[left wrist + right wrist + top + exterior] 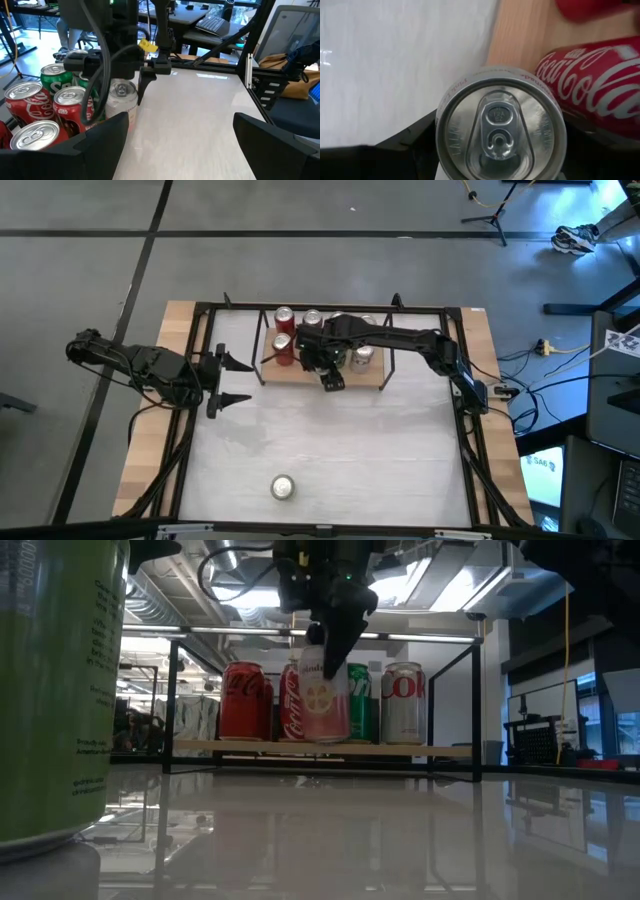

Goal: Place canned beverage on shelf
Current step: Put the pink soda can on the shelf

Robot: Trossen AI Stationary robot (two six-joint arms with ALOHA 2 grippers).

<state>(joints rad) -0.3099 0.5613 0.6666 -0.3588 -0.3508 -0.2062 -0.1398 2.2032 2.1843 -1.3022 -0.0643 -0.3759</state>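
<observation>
White-topped table (330,450) carries the low light-wood shelf in a black wire frame (440,751), where the right gripper (335,650) pinches a pink-labelled can (325,700) at the front edge, placing underway; next, release and lift clear, while the spread left gripper (232,380) waits left.

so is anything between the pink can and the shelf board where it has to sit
Nothing visible. The right gripper holds the pink can upright at the shelf's front edge, its base about level with the board. The red cola can stands close beside it, not under it.
</observation>
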